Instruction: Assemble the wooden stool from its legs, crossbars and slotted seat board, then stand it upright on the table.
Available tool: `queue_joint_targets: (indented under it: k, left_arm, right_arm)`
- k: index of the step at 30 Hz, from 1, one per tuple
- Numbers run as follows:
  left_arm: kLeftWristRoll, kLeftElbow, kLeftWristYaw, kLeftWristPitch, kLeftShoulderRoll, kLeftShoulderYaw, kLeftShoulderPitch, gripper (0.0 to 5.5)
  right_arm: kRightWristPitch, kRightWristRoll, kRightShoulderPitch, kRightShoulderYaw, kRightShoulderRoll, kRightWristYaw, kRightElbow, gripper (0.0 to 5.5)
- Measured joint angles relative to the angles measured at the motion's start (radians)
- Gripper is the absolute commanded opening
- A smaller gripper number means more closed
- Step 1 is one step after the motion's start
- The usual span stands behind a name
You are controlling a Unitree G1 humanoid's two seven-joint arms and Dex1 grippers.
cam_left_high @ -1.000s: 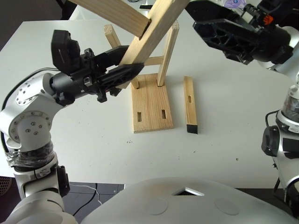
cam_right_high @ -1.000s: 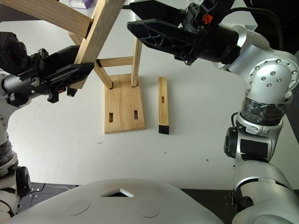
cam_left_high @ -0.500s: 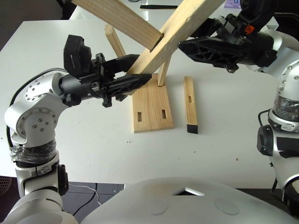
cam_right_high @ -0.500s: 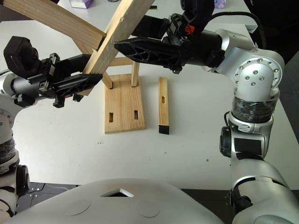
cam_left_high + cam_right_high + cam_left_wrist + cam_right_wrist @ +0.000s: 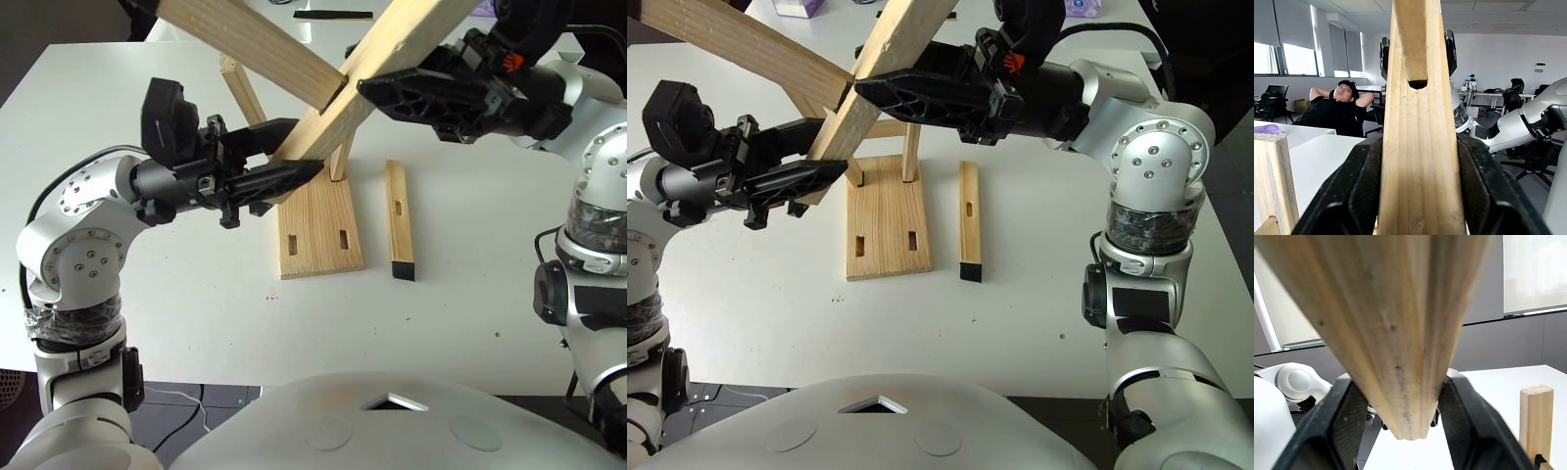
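Note:
A wooden leg with a crossbar fixed to it hangs tilted in the air above the table. My left gripper (image 5: 304,147) is shut on the lower end of the leg (image 5: 1420,147). My right gripper (image 5: 377,83) is shut on the same leg (image 5: 1400,333) higher up, its black fingers (image 5: 1342,431) flanking the wood. Below lies the slotted seat board (image 5: 318,230), with a leg pair (image 5: 341,117) standing in its far slots and two near slots open. A loose piece with a black tip (image 5: 399,220) lies right of the board.
The white table (image 5: 196,323) has bare room to the left, the right and in front of the board. A black strip (image 5: 333,15) and a purple object (image 5: 794,8) sit at the far edge.
My right gripper has swung in from the right and closed around the held leg. My left arm has shifted slightly right, and the leg has tilted a little.

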Motion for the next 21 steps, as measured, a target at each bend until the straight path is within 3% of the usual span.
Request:
queue_joint_targets:
  k: [18,21]
  left_arm:
    - [0.095,0.026,-0.07,-0.013,0.024,-0.041,0.004,2.03]
    - [0.097,0.044,-0.072,-0.011,0.021,-0.049,-0.004,2.71]
  right_arm:
    - [-0.087,-0.155,0.031,0.063,-0.093,0.14,-0.04,2.04]
    - [-0.087,-0.158,0.041,0.061,-0.094,0.14,-0.039,2.03]
